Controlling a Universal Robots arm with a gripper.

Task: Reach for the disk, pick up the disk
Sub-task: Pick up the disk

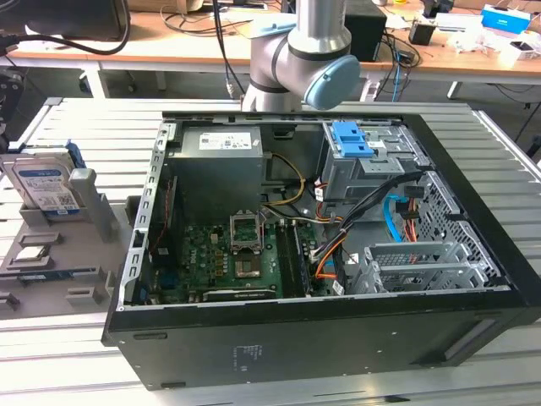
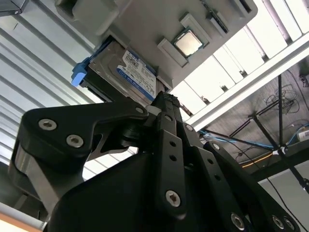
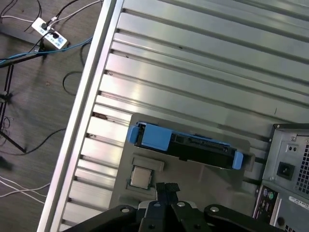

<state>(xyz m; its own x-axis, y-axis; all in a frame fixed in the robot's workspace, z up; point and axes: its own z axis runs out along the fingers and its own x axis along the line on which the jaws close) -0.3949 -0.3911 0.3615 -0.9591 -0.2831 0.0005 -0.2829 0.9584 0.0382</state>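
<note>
One ribbed metal table (image 1: 84,127) carries an open computer case (image 1: 338,347). At the exterior view's left it also carries a grey holder (image 1: 89,199), with the disk (image 1: 44,182) standing on edge in its slot and a processor chip (image 1: 30,254) lying just nearer. Far behind runs a wooden desk (image 1: 169,46) strewn with cables. The arm (image 1: 304,51) is cut off at that view's upper edge. In the second wrist view the gripper (image 2: 166,101) hangs apart from the disk, fingers pressed together and holding nothing, and its dark body hides part of the holder. Beyond the table edge lies dark floor (image 3: 29,121) with loose cables.
</note>
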